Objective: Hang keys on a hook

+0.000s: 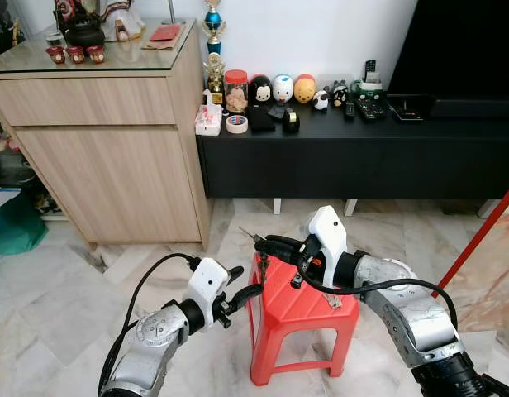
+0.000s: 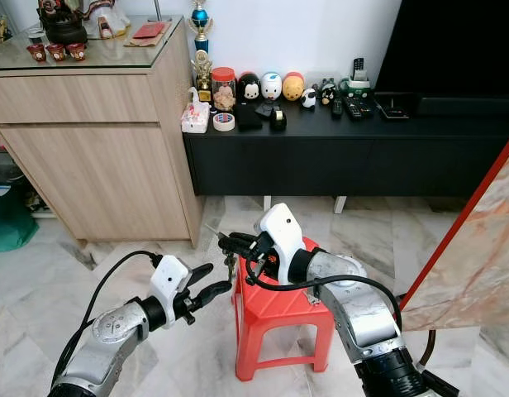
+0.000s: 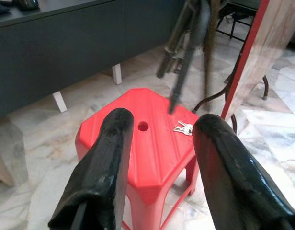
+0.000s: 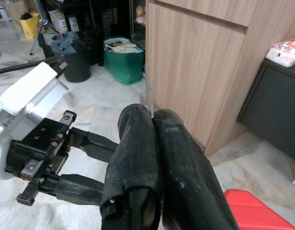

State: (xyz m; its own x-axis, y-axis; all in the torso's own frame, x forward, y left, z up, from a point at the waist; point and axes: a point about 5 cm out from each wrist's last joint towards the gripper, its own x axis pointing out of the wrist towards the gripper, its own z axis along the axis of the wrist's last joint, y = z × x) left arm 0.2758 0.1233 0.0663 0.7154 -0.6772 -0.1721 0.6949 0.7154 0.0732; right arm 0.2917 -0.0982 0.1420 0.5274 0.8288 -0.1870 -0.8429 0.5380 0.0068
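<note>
Red stool (image 1: 300, 308) on marble floor (image 1: 56, 289), black console (image 1: 354, 153) behind. Right gripper (image 1: 263, 242) above the stool's corner, fingers pinched on dangling keys (image 3: 186, 43). Left gripper (image 1: 240, 284) just beside the stool, fingers spread wide. Second keys (image 3: 184, 128) lie on stool.

stool (image 1: 300, 308) before TV bench (image 1: 354, 153) | cabinet (image 1: 106, 149) left of bench

Both silver arms are reaching forward, bent at the elbow, their wrists angling toward each other. The right gripper (image 1: 267, 243) is pointing toward the robot's left with its two black fingers (image 4: 152, 158) pressing tightly together. The left gripper (image 1: 243, 283) is sitting lower, just beneath and beside it, its fingers (image 3: 109, 158) spreading well apart.
</note>
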